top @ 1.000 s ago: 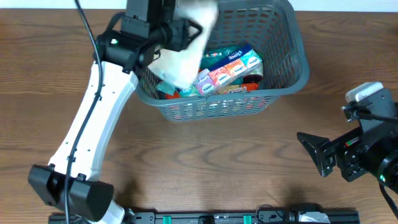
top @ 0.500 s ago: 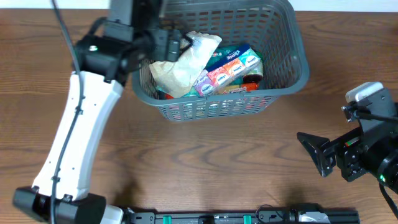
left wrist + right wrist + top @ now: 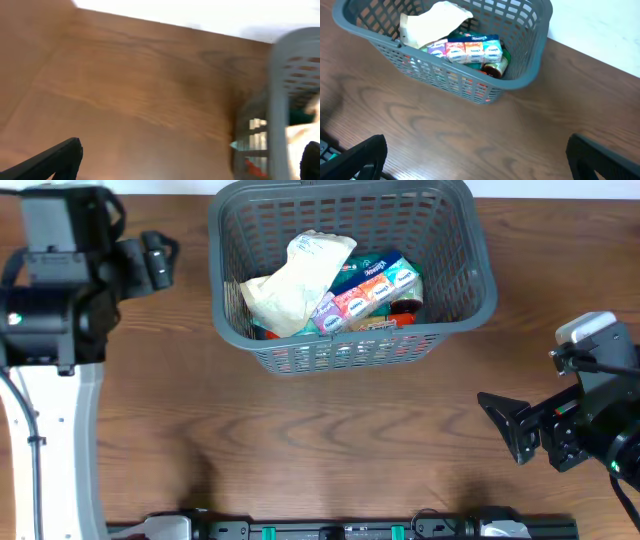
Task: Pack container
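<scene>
We see a robot lab bench: a brown wood-grain tabletop [image 3: 300, 440], a black rail with green clips [image 3: 340, 531] along its near edge, a plain white surface [image 3: 605, 25] beyond the far edge

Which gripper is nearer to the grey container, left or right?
Left. The left gripper is just beside the container, at its left wall; the right gripper is far off, near right.

The container [image 3: 345, 350] is matt grey moulded plastic with lattice walls. The surface [image 3: 330, 440] is smooth brown wood grain with a soft sheen. The pale bag [image 3: 300, 275] is crinkled, perhaps paper or thin film. The colourful packets [image 3: 372, 288] look glossy. The left arm [image 3: 70, 460] has a smooth white plastic casing.
</scene>
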Robot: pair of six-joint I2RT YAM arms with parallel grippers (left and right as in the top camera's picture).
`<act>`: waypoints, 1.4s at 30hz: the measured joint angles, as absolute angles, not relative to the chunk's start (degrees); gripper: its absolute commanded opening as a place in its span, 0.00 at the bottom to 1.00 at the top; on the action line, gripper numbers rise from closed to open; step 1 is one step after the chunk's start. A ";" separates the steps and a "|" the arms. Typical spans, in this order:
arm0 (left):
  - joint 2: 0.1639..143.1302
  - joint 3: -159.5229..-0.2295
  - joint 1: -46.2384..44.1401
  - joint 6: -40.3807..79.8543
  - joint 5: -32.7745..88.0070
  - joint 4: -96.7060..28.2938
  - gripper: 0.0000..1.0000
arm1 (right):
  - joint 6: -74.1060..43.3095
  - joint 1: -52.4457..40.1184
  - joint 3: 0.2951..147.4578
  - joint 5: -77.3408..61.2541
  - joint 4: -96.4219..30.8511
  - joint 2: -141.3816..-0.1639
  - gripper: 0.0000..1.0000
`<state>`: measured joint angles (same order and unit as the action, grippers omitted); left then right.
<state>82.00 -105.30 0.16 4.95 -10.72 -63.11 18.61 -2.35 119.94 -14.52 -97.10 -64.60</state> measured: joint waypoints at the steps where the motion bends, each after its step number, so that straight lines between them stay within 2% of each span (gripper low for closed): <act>1: 81.95 -105.30 0.60 4.95 -10.90 -63.31 0.99 | 18.61 -2.35 119.94 -14.52 -97.10 -64.60 0.99; 32: 81.82 -105.03 1.32 4.49 -12.03 -66.81 0.99 | 18.61 -2.35 119.94 -14.52 -97.10 -64.60 0.99; 36: 78.11 -100.51 1.41 4.47 -12.16 -65.71 0.99 | 18.61 -2.35 119.94 -14.52 -97.10 -64.60 0.99; 42: 63.68 -85.95 3.66 4.78 -12.19 -56.49 0.99 | 18.61 -2.35 119.92 -14.52 -97.10 -64.60 0.99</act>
